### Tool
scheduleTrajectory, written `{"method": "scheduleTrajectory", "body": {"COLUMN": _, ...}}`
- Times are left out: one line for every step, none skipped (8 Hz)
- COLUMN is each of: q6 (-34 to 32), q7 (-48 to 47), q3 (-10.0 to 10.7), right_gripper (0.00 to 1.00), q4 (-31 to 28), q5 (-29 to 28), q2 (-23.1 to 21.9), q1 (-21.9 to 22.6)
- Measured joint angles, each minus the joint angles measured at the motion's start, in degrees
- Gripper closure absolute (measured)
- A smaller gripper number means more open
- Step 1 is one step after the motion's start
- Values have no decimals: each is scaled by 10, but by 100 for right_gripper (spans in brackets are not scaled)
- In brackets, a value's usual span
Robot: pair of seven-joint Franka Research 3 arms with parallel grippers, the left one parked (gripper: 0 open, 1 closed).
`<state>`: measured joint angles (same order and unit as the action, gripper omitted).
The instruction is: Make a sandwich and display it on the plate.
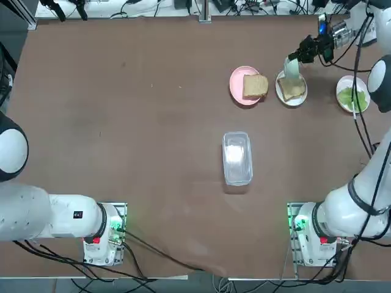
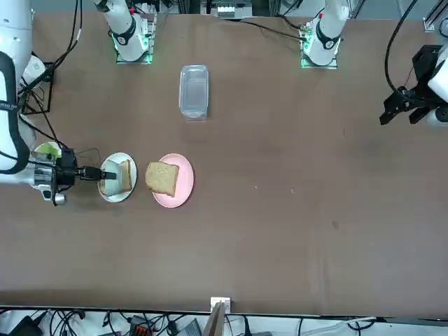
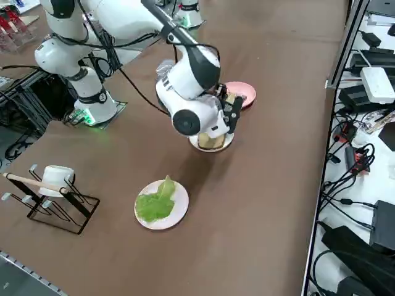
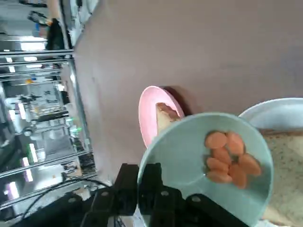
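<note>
- Sandwich makings, in separate parts: one bread slice point(image 1: 293, 89) lies on the white plate point(image 1: 295, 103) at the far right of the table point(image 1: 134, 134), where I judge the stack is meant to rise.
- My right tool point(image 4: 141, 172) is closed on the rim of a pale green bowl point(image 4: 182, 163), above that slice. Gripping the rim leaves the bowl's mouth free for pouring.
- Inside the bowl, round orange slices point(image 4: 232, 161) sit gathered together. The bowl is tilted, and I take the step in hand to be tipping them onto the bread; none can be seen on it.
- Just left of the white plate, a pink plate point(image 1: 236, 88) carries a second bread slice point(image 1: 255, 86), partly over its edge. I read it as the lid, parked within easy reach.
- To the right, green lettuce point(image 3: 155, 205) waits on its own white plate point(image 3: 162, 223), apart from the bread, probably the other filling.
- Nearer me, a clear plastic box point(image 1: 237, 160) stands well apart from the plates, out of the pouring path.
- My next tilt should be slow and centred; a quick one could scatter slices past the crust.
</note>
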<state>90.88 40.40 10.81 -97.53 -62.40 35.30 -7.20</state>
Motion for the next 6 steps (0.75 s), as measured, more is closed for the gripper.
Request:
{"method": "scheduleTrajectory", "body": {"q6": -20, "q7": 38, "q3": 0, "right_gripper": 95, "q4": -5, "q5": -24, "q2": 11, "q1": -14}}
{"method": "scheduleTrajectory", "body": {"q6": -35, "q7": 73, "q3": 0, "right_gripper": 95, "q4": -7, "q5": -39, "q2": 23, "q1": -27}}
{"method": "scheduleTrajectory", "body": {"q6": -43, "q7": 98, "q3": 0, "right_gripper": 95, "q4": -8, "q5": -44, "q2": 32, "q1": -36}}
{"method": "scheduleTrajectory", "body": {"q6": -58, "q7": 120, "q3": 0, "right_gripper": 95, "q4": -8, "q5": -54, "q2": 40, "q1": -43}}
{"method": "scheduleTrajectory", "body": {"q6": -80, "q7": 144, "q3": 1, "right_gripper": 95, "q4": -8, "q5": -69, "q2": 48, "q1": -53}}
{"method": "scheduleTrajectory", "body": {"q6": -93, "q7": 162, "q3": 1, "right_gripper": 95, "q4": -8, "q5": -77, "q2": 54, "q1": -62}}
